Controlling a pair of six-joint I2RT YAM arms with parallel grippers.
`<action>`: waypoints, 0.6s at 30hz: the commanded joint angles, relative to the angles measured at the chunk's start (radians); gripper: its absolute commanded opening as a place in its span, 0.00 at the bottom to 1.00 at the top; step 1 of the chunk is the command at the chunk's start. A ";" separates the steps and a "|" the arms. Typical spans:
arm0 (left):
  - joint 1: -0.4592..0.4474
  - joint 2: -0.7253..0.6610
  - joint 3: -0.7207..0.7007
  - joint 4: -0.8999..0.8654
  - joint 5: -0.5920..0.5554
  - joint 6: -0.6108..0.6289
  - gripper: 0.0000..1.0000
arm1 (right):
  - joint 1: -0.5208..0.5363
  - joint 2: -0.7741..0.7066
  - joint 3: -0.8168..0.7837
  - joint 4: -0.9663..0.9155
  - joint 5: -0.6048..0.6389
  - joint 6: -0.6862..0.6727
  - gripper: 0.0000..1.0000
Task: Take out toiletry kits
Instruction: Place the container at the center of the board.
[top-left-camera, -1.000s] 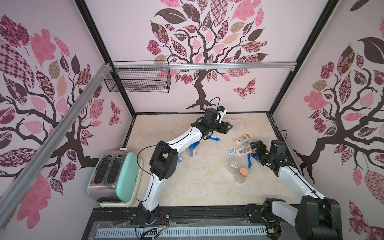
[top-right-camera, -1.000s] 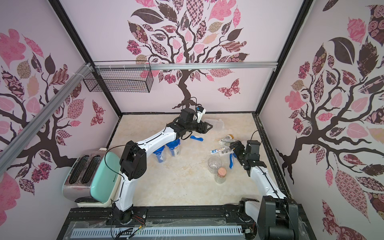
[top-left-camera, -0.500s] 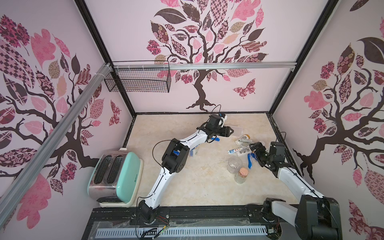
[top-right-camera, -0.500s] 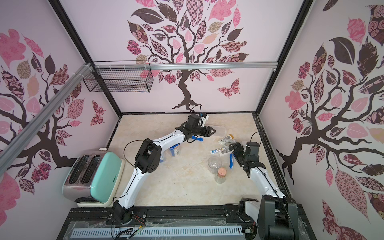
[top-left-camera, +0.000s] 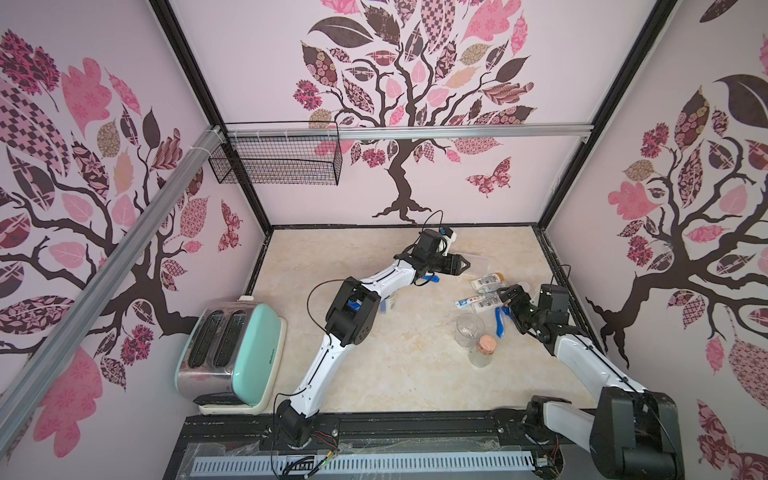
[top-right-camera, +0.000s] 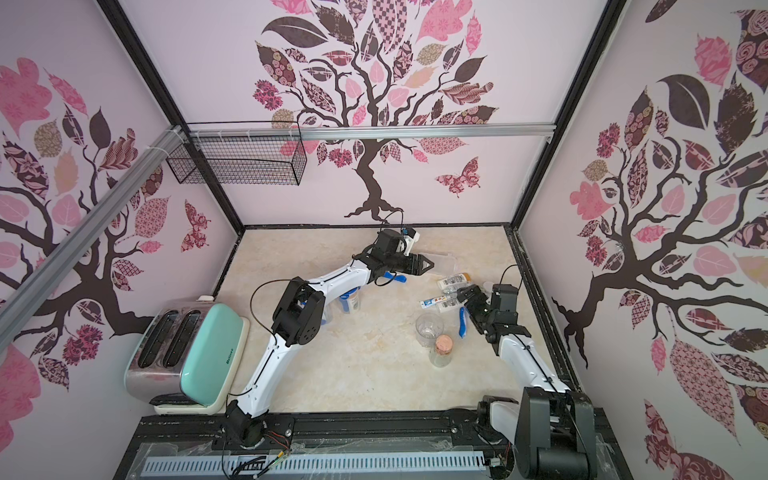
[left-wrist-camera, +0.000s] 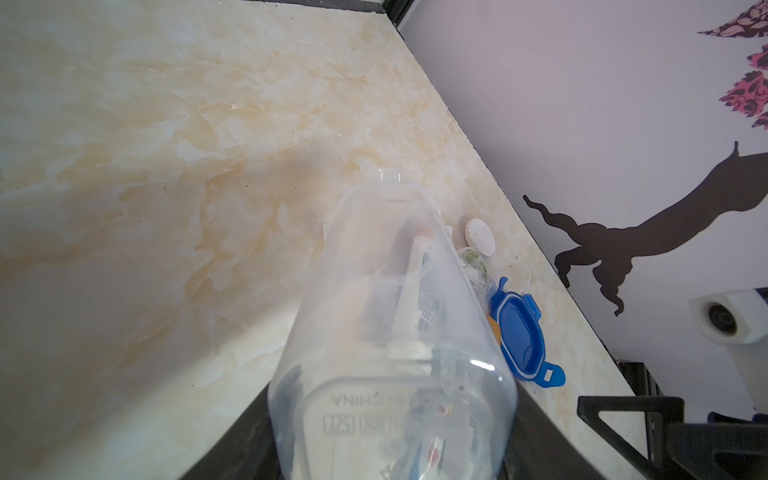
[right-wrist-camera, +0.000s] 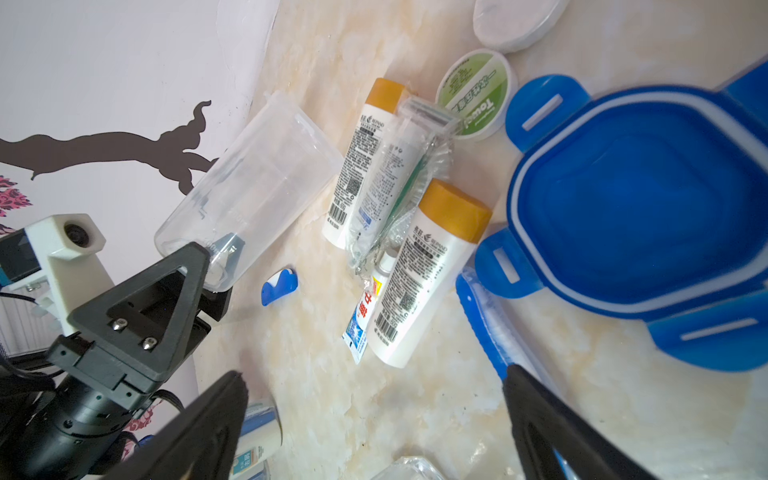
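Overhead, in both top views the left gripper (top-left-camera: 460, 264) reaches toward the far side of the marble table (top-left-camera: 395, 374), clamped on the base of a clear jar (top-left-camera: 473, 258) that lies tilted on its side, mouth away from the arm. Just beside that mouth the toiletry kit (top-left-camera: 484, 304) lies loose on the table: two white bottles (top-left-camera: 485, 283) with tan caps, a toothpaste tube (top-left-camera: 466, 300) and a blue toothbrush (top-left-camera: 500, 325), with the right gripper (top-left-camera: 508, 299) at their edge, its fingers spread apart. An open glass jar (top-right-camera: 428, 328) and a cork-stoppered bottle (top-right-camera: 441, 353) stand nearer the robot's base, and a mint toaster (top-right-camera: 199, 353) sits well apart at the left. Next, the left wrist view looks along the clear jar (left-wrist-camera: 395, 299), whose base is squeezed between the dark fingers (left-wrist-camera: 241, 449); beyond it lie a blue lid (left-wrist-camera: 517, 332) and a round white tub (left-wrist-camera: 480, 237). Finally, the right wrist view shows its own fingers (right-wrist-camera: 208, 428) wide apart above the white bottles (right-wrist-camera: 428, 270) and the toothpaste tube (right-wrist-camera: 365, 311), with a wrapped razor (right-wrist-camera: 428, 116) lying across them, a green-labelled tub (right-wrist-camera: 476, 93) just beyond, and the blue lid (right-wrist-camera: 644, 216) close at one side.
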 joint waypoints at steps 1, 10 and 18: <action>0.000 0.020 -0.002 -0.090 0.003 0.023 0.62 | -0.006 0.002 -0.004 0.018 -0.016 0.006 0.99; 0.002 0.023 0.013 -0.163 -0.019 0.052 0.86 | -0.005 0.016 -0.003 0.029 -0.038 0.009 0.99; 0.003 0.017 0.012 -0.166 -0.027 0.063 0.87 | -0.006 0.023 -0.001 0.032 -0.043 0.010 0.99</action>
